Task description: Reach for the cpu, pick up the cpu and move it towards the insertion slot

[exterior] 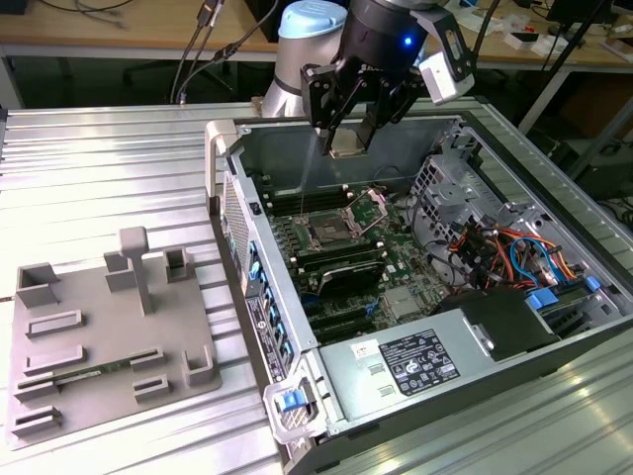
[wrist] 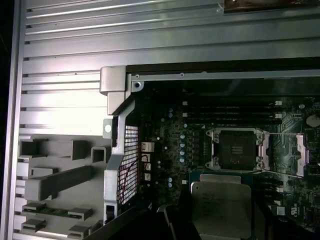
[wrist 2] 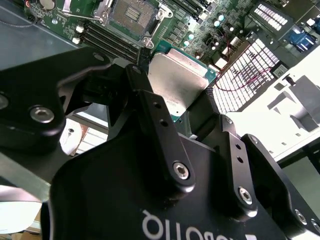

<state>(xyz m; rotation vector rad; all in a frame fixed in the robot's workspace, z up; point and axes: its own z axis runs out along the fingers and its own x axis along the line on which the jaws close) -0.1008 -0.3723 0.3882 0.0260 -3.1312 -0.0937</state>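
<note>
Silvery cpu in the hand, above the insertion slot.

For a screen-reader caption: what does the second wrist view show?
The gripper holds the cpu, silvery top showing, between its black fingers. Beyond it on the green motherboard lies the open insertion slot, beside black memory slots.

The exterior view looks down from high up and a bit far off at the whole open computer case on the table. Both wrist views look from close by, past the claw, at the insertion slot.
</note>
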